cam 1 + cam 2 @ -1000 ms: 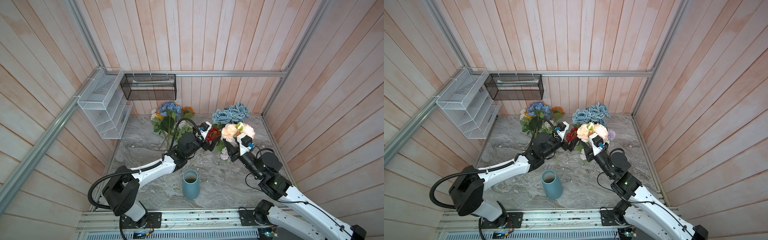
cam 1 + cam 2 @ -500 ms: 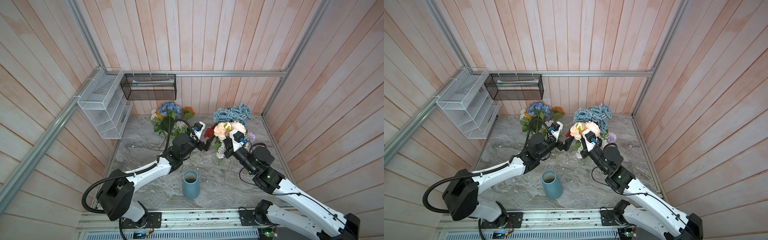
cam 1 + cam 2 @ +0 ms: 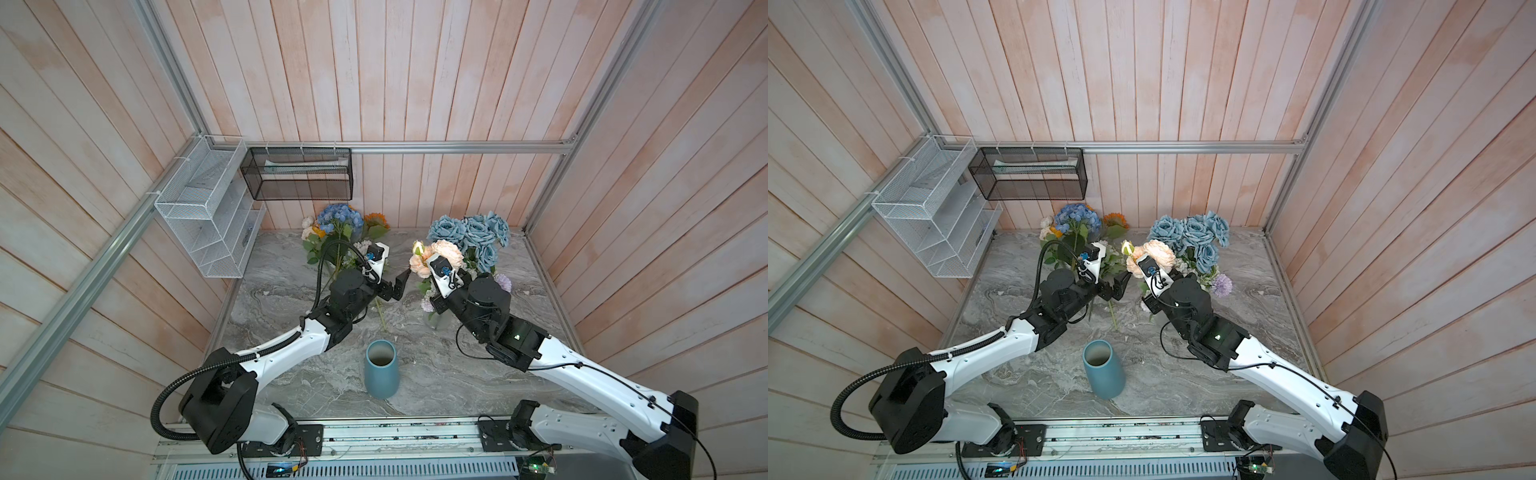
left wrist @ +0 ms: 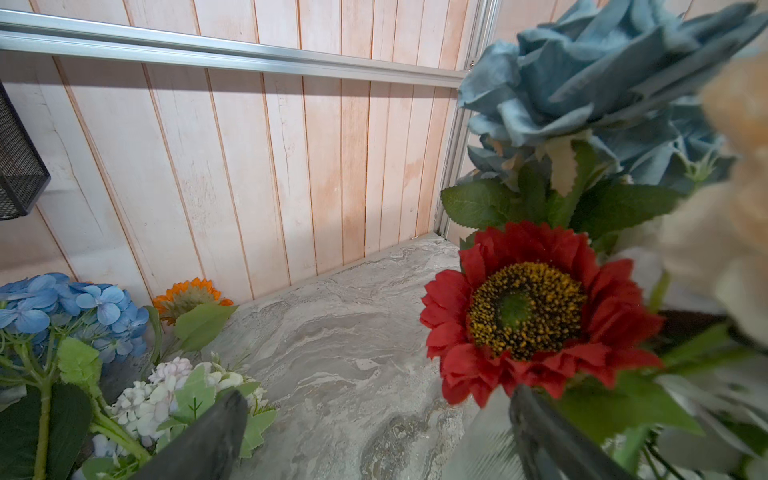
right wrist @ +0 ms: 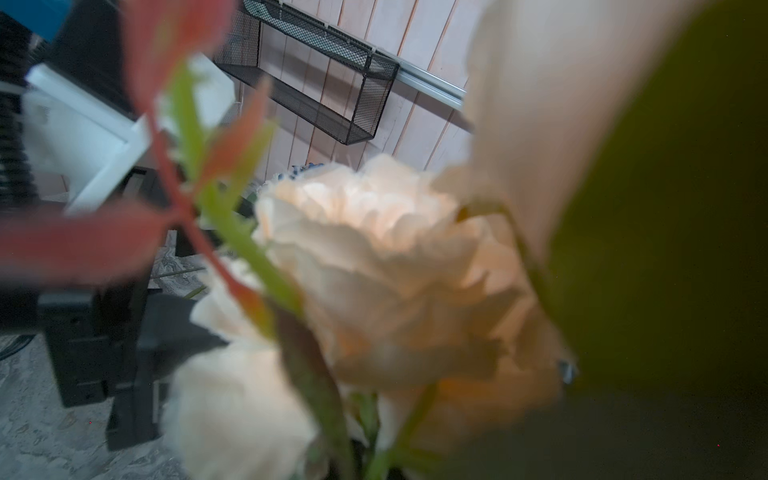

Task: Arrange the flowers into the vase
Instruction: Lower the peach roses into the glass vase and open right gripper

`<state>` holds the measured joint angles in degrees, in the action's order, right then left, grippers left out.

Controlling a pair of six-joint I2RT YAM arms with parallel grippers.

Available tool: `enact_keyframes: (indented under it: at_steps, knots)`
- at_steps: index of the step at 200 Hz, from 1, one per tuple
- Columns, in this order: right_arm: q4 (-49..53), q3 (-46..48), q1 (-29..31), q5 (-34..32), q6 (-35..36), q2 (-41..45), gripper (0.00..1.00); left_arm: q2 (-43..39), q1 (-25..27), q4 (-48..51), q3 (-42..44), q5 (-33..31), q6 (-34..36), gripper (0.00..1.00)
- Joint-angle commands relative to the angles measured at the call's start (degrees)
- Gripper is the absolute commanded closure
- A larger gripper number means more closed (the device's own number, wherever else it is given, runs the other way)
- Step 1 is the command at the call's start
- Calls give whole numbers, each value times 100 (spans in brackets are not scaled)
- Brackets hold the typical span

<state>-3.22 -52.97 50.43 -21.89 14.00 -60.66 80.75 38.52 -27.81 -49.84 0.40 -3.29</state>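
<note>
1. The right gripper [image 3: 424,281] has closed in the last second and is now pressed together. Blooms hide its jaws, but it seems to pinch the stems of the peach roses [image 3: 446,251], which sit raised above the counter [image 3: 291,291] at its wrist.
2. The right arm has swung left with them. The peach roses now are nearer the middle of the far half, just in front of the blue roses [image 3: 469,232].
3. The left gripper [image 3: 395,286] stays spread wide and empty and has shifted left slightly. It sits just left of the peach roses. In the left wrist view a red bloom [image 4: 528,311] is close against one jaw.
4. Judged from this, the first bunch is gripped, and lifting it, carrying it over and lowering the stems in still remain.
5. The vase [image 3: 381,370] stands upright and looks empty. It is in the middle of the counter, close to the near edge, between the two arms.
6. The hydrangea [image 3: 338,216] and sunflower [image 3: 376,220] lie at the far wall, left of centre.
7. Bare counter surrounds the vase, so the way from the roses toward it looks open. Only a loose stem [image 3: 380,316] lies between.
8. Wooden walls close the left, right and far sides. A white rack [image 3: 208,216] and a black basket [image 3: 299,174] hang at the far left, well clear of that path.
9. The tightest spot is between the two grippers, which are very near each other.
</note>
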Motion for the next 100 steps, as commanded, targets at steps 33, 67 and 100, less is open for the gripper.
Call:
enact_keyframes:
  at_steps: [33, 67, 100]
  knots:
    - [193, 360, -234, 112, -671, 278, 96, -137, -20, -14, 45, -23, -201, 0]
    - [495, 224, -221, 88, -709, 277, 91, -199, -20, -18, 54, -22, -242, 0]
    - [423, 148, -232, 246, -738, 401, 75, -209, -20, -14, 32, -32, -242, 0]
